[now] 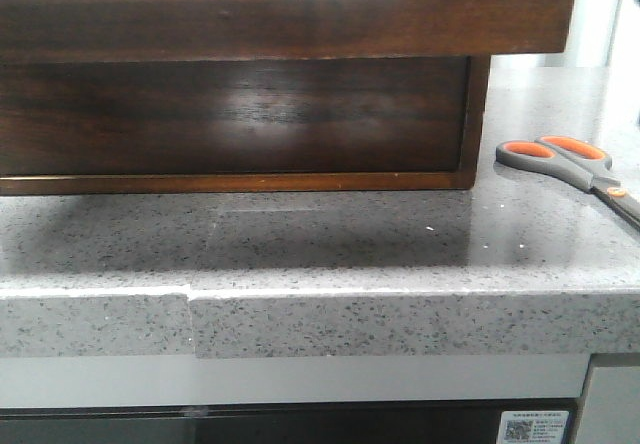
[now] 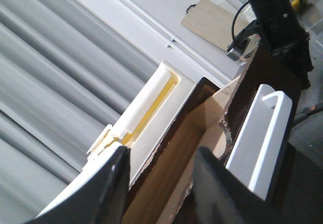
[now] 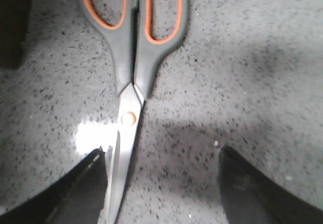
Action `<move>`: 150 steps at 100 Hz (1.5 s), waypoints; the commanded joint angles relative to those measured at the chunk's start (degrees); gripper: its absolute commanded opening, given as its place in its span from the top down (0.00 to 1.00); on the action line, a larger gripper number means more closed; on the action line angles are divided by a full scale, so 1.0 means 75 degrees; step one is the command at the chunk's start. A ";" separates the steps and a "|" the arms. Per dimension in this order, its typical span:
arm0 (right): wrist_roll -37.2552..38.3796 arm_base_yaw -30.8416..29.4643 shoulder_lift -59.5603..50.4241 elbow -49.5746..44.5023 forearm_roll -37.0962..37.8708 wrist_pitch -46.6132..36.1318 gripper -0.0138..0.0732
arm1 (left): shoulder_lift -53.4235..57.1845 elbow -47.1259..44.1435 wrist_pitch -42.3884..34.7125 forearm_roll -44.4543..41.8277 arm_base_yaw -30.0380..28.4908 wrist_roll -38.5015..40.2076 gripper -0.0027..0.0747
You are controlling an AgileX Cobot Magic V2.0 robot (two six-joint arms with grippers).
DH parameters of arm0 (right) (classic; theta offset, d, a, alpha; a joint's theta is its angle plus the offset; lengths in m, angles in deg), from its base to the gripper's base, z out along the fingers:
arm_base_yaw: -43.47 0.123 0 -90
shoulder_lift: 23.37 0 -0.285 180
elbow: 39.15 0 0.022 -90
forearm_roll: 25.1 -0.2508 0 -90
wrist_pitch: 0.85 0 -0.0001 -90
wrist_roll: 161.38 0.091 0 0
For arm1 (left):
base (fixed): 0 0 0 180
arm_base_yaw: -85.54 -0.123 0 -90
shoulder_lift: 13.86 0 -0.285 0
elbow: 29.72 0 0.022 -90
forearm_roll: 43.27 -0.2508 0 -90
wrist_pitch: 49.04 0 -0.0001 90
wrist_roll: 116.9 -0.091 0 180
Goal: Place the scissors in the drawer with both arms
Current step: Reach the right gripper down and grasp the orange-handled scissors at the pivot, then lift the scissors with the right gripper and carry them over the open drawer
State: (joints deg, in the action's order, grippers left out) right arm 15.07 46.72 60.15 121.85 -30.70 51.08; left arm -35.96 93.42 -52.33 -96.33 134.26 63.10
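Note:
The scissors (image 1: 570, 164) lie flat on the speckled grey counter, right of the wooden box, grey handles with orange-lined loops toward the box. In the right wrist view the scissors (image 3: 133, 57) lie under my right gripper (image 3: 162, 153), which is open and empty. The silver blades run beside one finger (image 3: 86, 188), pivot dot just ahead of it. The dark-brown drawer (image 1: 300, 19) stands out toward the camera at the top of the front view, its cut-out on the top edge. My left gripper (image 2: 161, 151) is open and empty near the drawer's wooden wall (image 2: 166, 183). Neither gripper shows in the front view.
Below the drawer, the dark wooden box (image 1: 230, 114) stands on the counter (image 1: 350, 244), whose front edge is near the camera. The left wrist view shows a white plastic holder (image 2: 151, 108), a white bar (image 2: 262, 133), a wooden board (image 2: 212, 19) and the right arm (image 2: 275, 17).

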 commanded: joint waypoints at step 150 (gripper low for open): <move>0.0173 0.0677 0.2363 0.1958 0.0251 0.1483 0.92 | -0.0055 0.0254 0.0102 0.0590 0.0059 0.0127 0.73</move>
State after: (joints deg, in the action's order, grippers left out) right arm 16.19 51.79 79.50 135.41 -28.07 62.38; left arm -35.96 93.42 -49.04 -92.88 134.26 63.10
